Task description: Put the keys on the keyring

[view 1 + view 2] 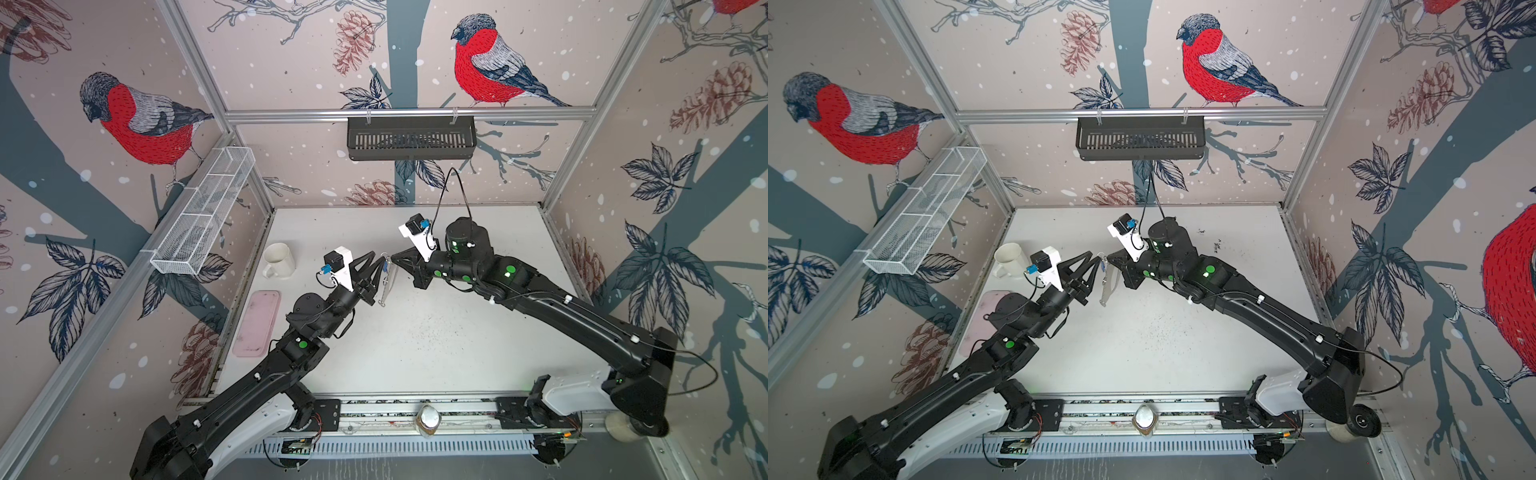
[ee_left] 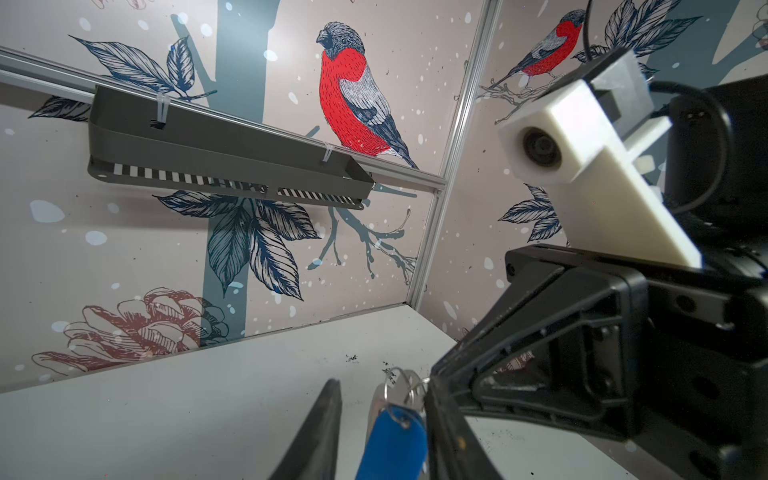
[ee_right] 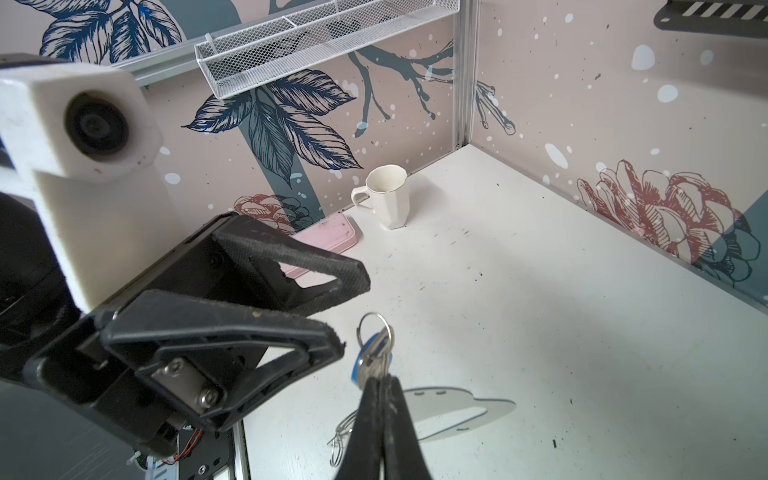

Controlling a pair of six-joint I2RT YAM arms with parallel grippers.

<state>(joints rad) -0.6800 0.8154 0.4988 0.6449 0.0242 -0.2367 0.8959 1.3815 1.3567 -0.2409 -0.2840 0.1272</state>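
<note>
I note the keys (image 3: 372,361), blue tag showing, held clear of the desk (image 1: 436,332) above its middle, toward the far edge. My right gripper (image 3: 380,384) is clenched on them. The keyring (image 3: 449,409) is held up with them. My left gripper (image 3: 353,316) stands just beside the keys, jaws parted, grasping nothing.

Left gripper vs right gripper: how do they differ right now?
Jaws: the left gripper stands open, while the right gripper is shut.
Load: the right gripper pinches the keys; the left gripper clamps nothing, though the keys sit at its open tips.
Shared: both are black, raised off the table, with their tips meeting near its middle.
</note>
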